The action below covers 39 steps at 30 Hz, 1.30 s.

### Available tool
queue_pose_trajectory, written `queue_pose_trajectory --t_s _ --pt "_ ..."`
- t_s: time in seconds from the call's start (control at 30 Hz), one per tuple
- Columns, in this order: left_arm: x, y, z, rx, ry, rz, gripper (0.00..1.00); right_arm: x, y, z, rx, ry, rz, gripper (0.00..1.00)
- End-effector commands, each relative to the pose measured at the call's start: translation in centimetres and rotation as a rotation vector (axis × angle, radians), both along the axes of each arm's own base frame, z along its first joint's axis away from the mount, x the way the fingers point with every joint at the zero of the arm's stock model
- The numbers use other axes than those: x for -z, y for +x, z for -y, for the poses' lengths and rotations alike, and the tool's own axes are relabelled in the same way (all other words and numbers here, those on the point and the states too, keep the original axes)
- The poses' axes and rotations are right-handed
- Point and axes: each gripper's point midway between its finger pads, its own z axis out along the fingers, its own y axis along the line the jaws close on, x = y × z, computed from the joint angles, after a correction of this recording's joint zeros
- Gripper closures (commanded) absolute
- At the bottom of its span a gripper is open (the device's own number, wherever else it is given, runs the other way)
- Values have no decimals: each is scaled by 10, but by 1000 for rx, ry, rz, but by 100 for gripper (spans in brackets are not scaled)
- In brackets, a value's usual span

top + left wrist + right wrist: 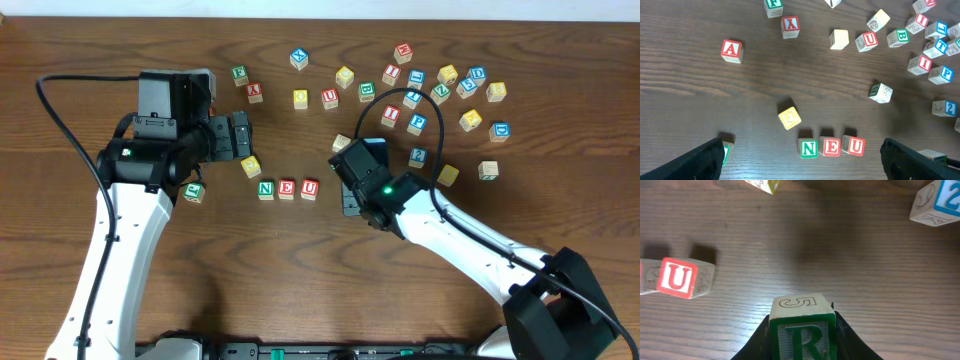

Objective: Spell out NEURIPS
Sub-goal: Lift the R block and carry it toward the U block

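One dark wood-grain table [300, 300] — right gripper [802, 335] tight on R cube [801, 307], left gripper [802, 150] wide open

We record one piece of furniture: a wooden table [70, 35], dark brown, which fills nearly the whole of each view. Its grain runs left to right in the overhead view, in fine streaks crossed by darker bands. The finish is smooth with a low gloss. In the right wrist view we note a pale sheen [800, 282] across the boards. Shadows on the surface are short and soft-edged.
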Motion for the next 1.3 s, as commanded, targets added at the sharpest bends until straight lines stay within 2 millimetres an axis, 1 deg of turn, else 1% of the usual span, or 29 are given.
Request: queue_pose_trajectory --t_s 0.0,0.07,0.17,0.27,0.5,0.7,0.93,1.27 --pt "-13 3 1 6 -4 33 2 -6 1 0 45 23 19 89" --pt "-13 3 1 6 -4 33 2 -6 2 -2 43 29 25 91" --pt "-13 3 1 6 -4 33 2 -3 4 -7 36 44 42 91" --pt "-13 3 1 6 -4 33 2 5 2 -12 30 51 44 90" --pt "-13 3 1 6 -4 33 2 18 1 -15 24 36 28 89" --pt "-13 3 1 6 -4 33 2 32 0 -24 13 33 19 85" --pt "-13 3 1 6 -4 33 2 49 2 -27 12 27 1 85" --pt "-13 3 1 6 -4 33 2 51 4 -38 -3 70 0 83"
